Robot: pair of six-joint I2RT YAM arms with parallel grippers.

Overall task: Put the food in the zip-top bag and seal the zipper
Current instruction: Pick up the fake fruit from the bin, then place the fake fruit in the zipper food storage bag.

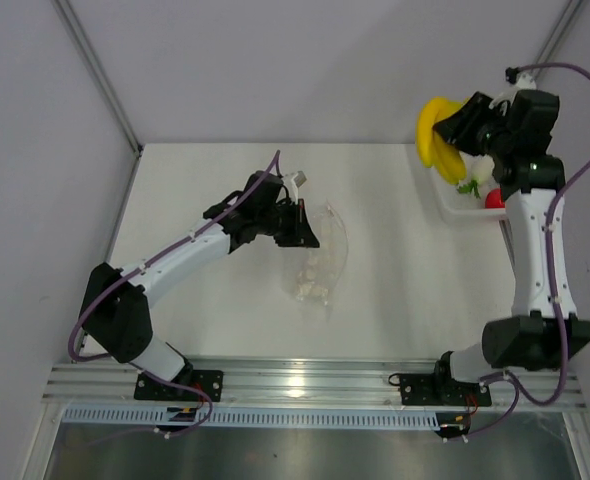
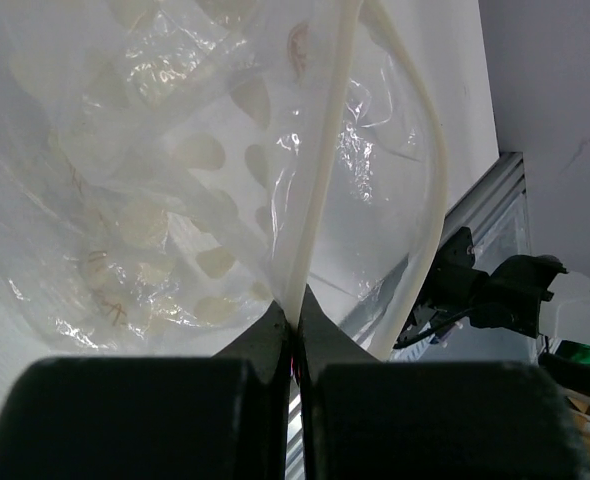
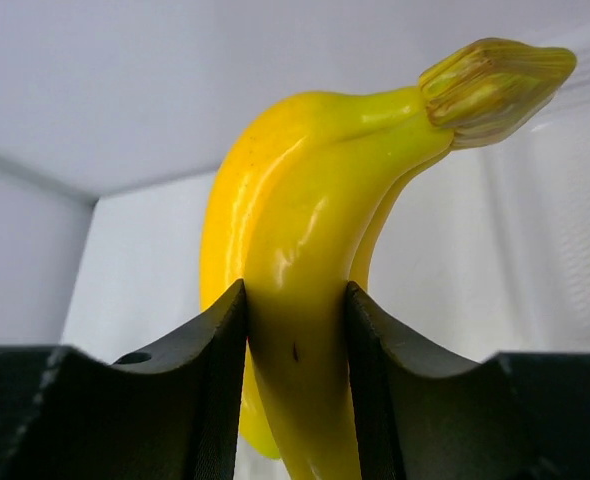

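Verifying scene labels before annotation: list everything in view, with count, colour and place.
clear crinkly plastic zip-top bag: 1, transparent with whitish marks, table centre
yellow toy banana bunch: 1, yellow, raised at far right
round red toy fruit: 1, red, in basket
white toy radish with green leaves: 1, white and green, in basket
white basket: 1, white, far right of table
white table: 1, white
metal rail: 1, silver, near edge
left gripper: 1, black, shut on bag edge
right gripper: 1, black, gripping banana bunch

Grippers: two, left gripper (image 1: 300,222) and right gripper (image 1: 455,125). Zip-top bag (image 1: 320,265): one, mid-table. Food: three pieces, all toward 2 o'clock: one banana bunch (image 1: 437,130), one red fruit (image 1: 494,199), one radish (image 1: 481,170). White basket (image 1: 453,211): one, 2 o'clock.
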